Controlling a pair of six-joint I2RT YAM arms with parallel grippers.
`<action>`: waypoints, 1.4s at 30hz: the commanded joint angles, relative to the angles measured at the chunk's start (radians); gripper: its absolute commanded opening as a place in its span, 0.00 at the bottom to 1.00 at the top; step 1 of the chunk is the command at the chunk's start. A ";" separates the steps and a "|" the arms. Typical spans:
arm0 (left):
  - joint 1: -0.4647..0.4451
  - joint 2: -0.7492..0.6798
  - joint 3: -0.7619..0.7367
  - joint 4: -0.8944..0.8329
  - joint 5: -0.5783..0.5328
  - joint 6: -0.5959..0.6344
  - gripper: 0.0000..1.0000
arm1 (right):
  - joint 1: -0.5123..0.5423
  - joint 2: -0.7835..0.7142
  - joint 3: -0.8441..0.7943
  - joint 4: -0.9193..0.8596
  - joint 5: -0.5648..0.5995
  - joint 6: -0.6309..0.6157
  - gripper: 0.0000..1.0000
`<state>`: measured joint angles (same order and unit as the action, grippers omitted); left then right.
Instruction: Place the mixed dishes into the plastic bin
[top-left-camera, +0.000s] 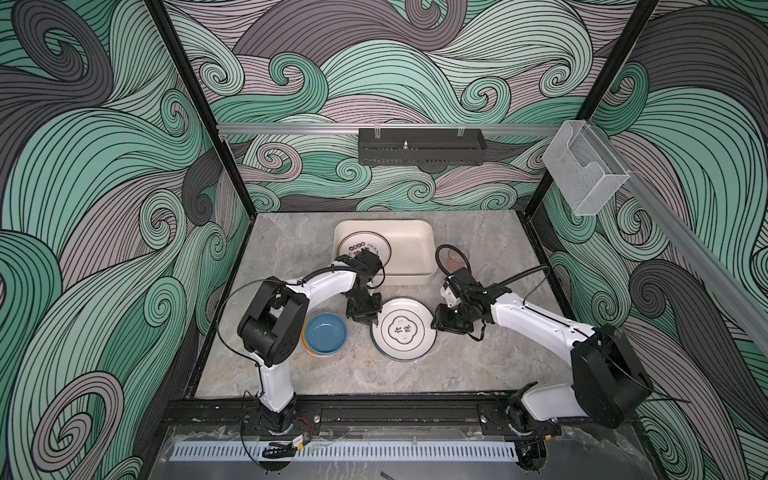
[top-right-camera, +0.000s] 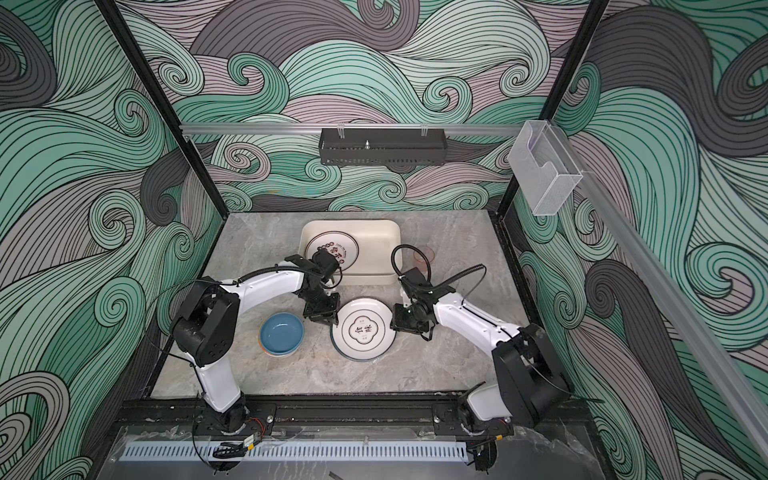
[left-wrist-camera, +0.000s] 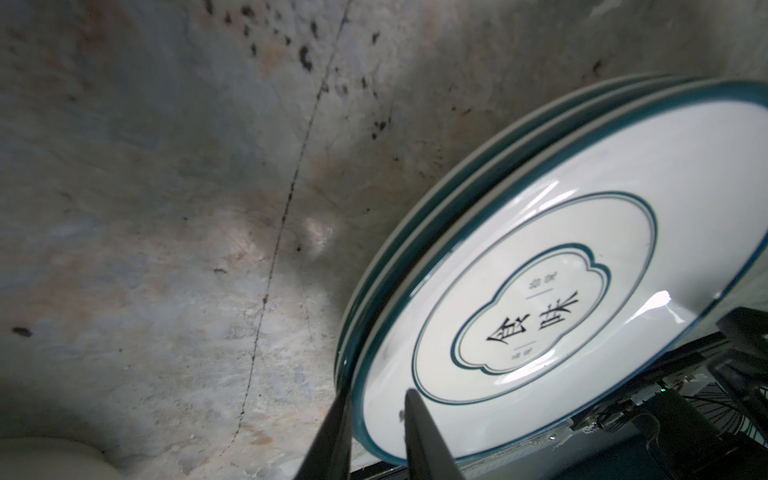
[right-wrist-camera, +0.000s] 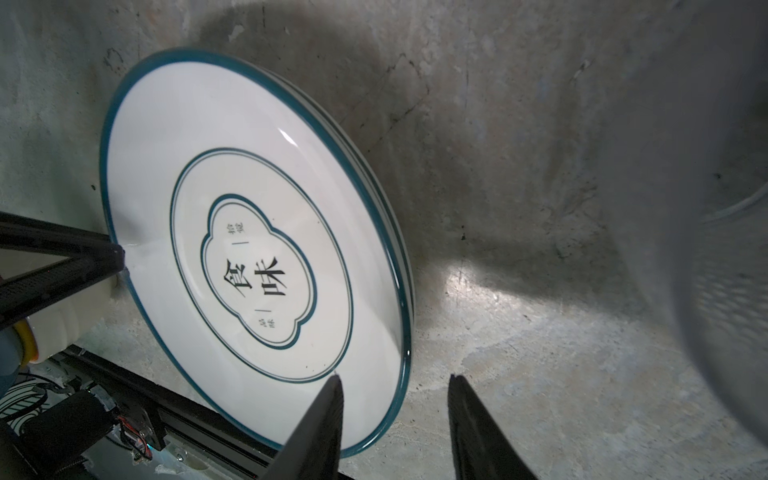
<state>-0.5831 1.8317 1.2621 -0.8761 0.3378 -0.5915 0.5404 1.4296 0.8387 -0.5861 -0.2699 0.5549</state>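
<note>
Marble table: bowls left of stacked plates, lone plate inside bin. Left claw straddles the stack's rim, grip I cannot tell; right claw apart.

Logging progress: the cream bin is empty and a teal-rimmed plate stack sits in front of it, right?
Not empty: in both top views the bin holds one plate with red and black characters. The teal-rimmed stack is as stated.
</note>
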 joint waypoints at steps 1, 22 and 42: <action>-0.008 0.027 0.043 -0.005 0.020 0.005 0.25 | 0.005 0.012 -0.012 -0.004 0.010 0.007 0.43; -0.023 0.061 0.068 -0.006 0.038 0.015 0.16 | -0.011 -0.020 -0.058 0.026 0.015 0.049 0.46; -0.049 0.083 0.101 -0.035 0.049 0.042 0.15 | -0.048 -0.009 -0.128 0.143 -0.052 0.094 0.36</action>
<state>-0.6239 1.9030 1.3270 -0.8833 0.3710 -0.5659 0.4988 1.4292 0.7235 -0.4553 -0.3130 0.6415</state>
